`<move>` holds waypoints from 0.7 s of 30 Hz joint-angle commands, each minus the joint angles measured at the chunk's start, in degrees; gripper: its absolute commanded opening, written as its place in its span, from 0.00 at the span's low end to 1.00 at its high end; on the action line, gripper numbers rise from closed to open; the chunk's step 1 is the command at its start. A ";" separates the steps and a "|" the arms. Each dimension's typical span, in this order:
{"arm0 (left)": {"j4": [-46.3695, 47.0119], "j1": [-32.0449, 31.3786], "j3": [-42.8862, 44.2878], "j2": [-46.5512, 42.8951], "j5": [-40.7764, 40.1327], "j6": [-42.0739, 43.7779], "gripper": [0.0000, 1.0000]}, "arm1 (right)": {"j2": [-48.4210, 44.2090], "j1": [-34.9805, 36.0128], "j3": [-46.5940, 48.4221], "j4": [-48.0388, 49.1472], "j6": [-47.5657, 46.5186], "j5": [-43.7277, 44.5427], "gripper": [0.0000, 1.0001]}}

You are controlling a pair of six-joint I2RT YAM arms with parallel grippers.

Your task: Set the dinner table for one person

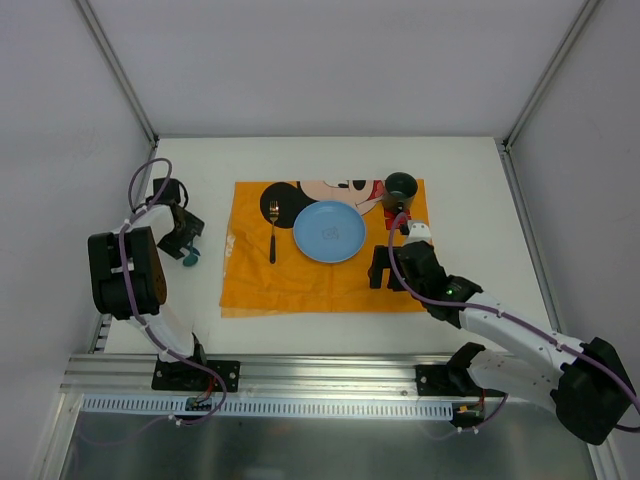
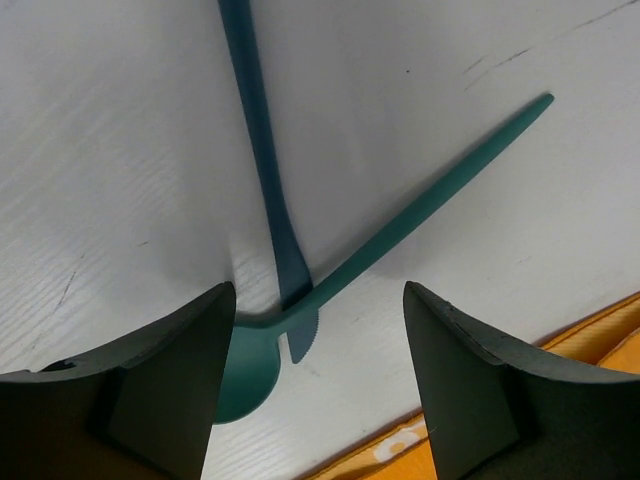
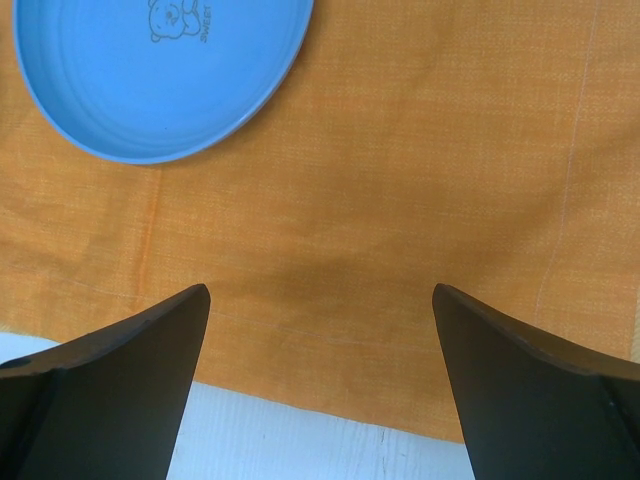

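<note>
1. Dinner table [image 1: 470,200] from above: an orange placemat [image 1: 330,285] lies mid-table, carrying a fork [image 1: 273,230], blue plate [image 1: 329,232] and dark cup [image 1: 400,187]. My left gripper [image 1: 186,248] hangs near the left edge, my right gripper [image 1: 386,270] by the placemat's near edge.
2. Left wrist: my jaws stand open and empty, straddling a crossed teal knife [image 2: 262,150] and spoon [image 2: 430,195].
3. Right wrist: my jaws are spread wide, empty, above the placemat.

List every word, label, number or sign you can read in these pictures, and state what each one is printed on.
Blue plate: a short grey word beside a bear drawing, too small and blurred to read.
Orange placemat: a cartoon mouse picture with no readable words, and a white mark near its edge that cannot be read.
Nothing else shows any text.
</note>
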 commanded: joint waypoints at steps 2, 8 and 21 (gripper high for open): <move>-0.25 -1.40 2.66 2.08 -0.99 0.08 0.68 | 0.53 -0.45 1.58 2.37 -0.68 -0.67 1.00; -0.25 -1.93 3.81 3.67 0.59 0.52 0.56 | 0.97 -0.80 1.58 2.46 -0.68 -0.76 0.99; -0.16 -2.28 4.16 4.64 2.43 1.14 0.00 | 0.44 -1.50 1.49 2.20 -0.60 -1.29 0.99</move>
